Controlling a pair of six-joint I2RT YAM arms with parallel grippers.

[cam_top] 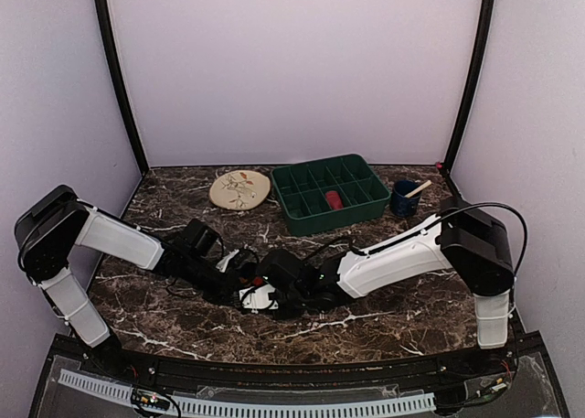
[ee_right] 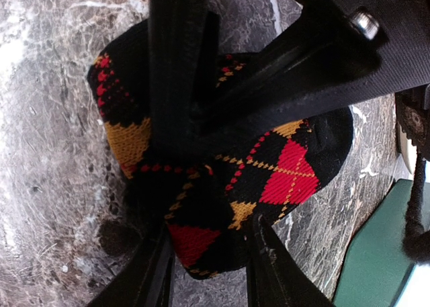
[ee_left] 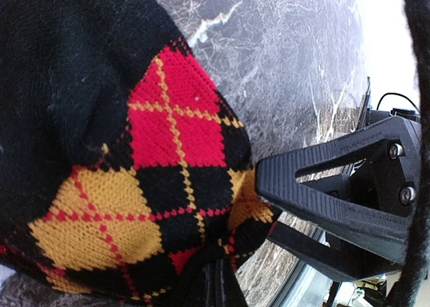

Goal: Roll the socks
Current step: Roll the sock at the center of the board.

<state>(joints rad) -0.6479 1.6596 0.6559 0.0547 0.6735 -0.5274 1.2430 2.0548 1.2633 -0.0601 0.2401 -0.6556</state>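
The left pincer is pressed together on a gathered fold of the black argyle sock. The right pincer stands partly apart, one finger on each side of the same bundle, not yet closed on it. The sock sits bunched in a lump on the dark marbled worktop, near its middle where the two arms meet; farther back stand a green divided tray with a small red thing in one compartment, a beige floral plate on its left and a blue cup on its right.
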